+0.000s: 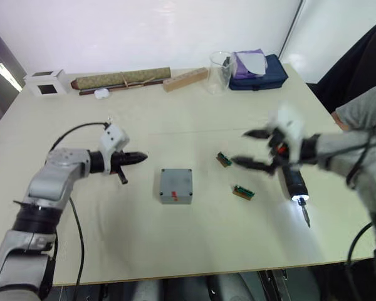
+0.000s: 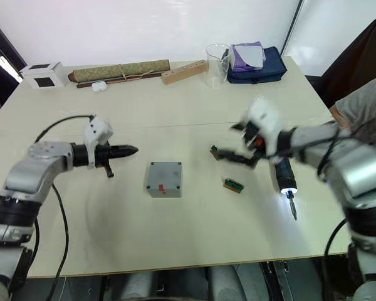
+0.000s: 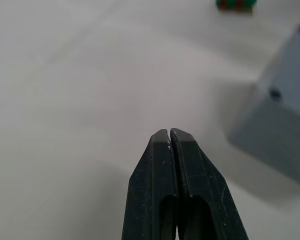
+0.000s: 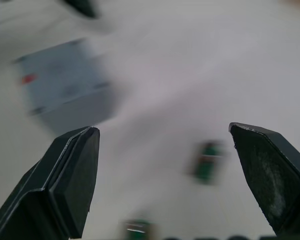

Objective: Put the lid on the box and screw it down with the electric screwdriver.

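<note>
The grey box (image 1: 175, 186) stands mid-table, red mark on its near side. The flat grey lid (image 1: 176, 179) lies on top of it, with small holes at the corners. My left gripper (image 1: 144, 157) is shut and empty, pointing at the box from its left, a short gap away. My right gripper (image 1: 240, 147) is wide open and empty, hovering right of the box above the table. The black electric screwdriver (image 1: 294, 182) lies on the table under my right wrist, its light on and its bit (image 1: 306, 216) pointing toward the near edge.
Two small green parts (image 1: 224, 159) (image 1: 243, 192) lie between the box and the screwdriver. Along the far edge are a white cube (image 1: 47, 83), an olive bundle (image 1: 122, 79), a wooden block (image 1: 185, 79), a clear cup (image 1: 220, 72) and a blue pouch (image 1: 260, 69). A person (image 1: 363, 63) sits far right.
</note>
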